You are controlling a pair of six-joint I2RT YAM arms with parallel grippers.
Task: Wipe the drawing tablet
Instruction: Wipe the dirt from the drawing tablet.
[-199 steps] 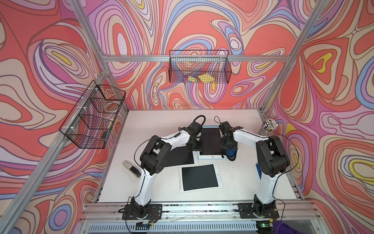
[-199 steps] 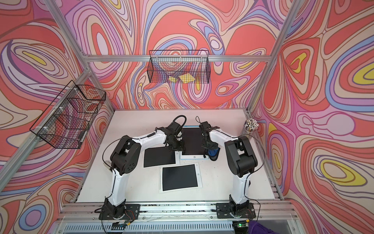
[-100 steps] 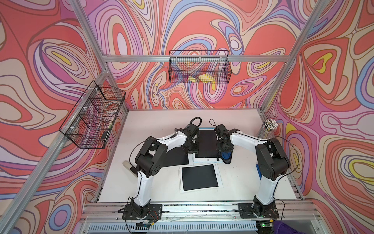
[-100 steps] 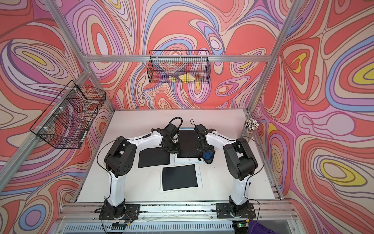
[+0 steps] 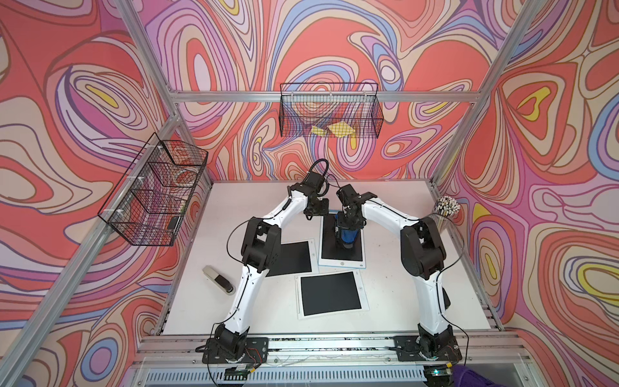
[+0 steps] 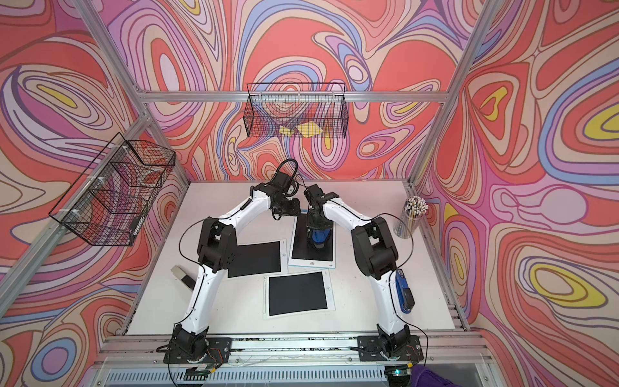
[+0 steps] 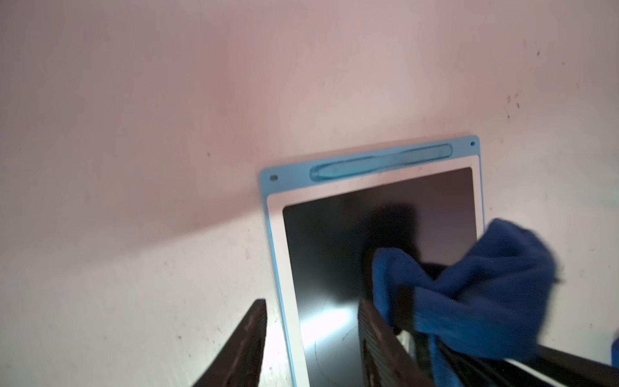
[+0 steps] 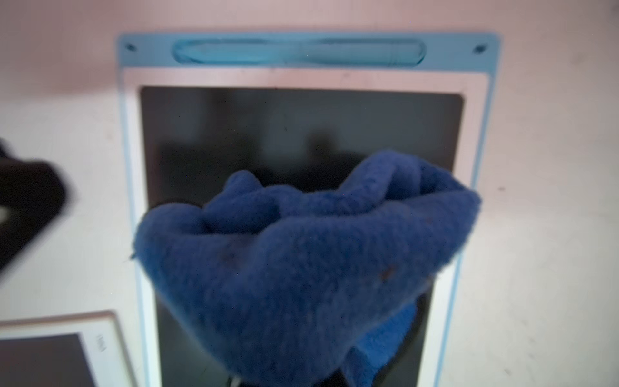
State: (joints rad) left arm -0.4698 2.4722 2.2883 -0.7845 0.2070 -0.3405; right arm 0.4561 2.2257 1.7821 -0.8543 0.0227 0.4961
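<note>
The drawing tablet [image 5: 355,258] [image 6: 303,256], blue-framed with a dark screen, lies flat at the middle of the table. My right gripper [image 5: 347,242] [image 6: 317,244] is shut on a bunched blue cloth [image 5: 348,235] [image 8: 301,254] that rests on the screen. In the right wrist view the cloth hides the fingers. My left gripper [image 5: 310,215] [image 7: 311,348] hovers open at the tablet's far left edge [image 7: 279,268]. One finger is over the bare table and the other over the screen, with nothing gripped.
Two white-framed tablets [image 5: 330,293] [image 5: 291,258] lie nearer the front. A grey stapler [image 5: 217,279] lies at the left, a blue stapler [image 6: 403,291] at the right, and a cup of pencils [image 5: 445,209] at the back right. Wire baskets [image 5: 330,110] [image 5: 154,191] hang on the walls.
The right gripper has carried the cloth from the tablet's near right part leftward and farther back onto the screen. The left gripper has drawn back toward the far edge and opened slightly.
</note>
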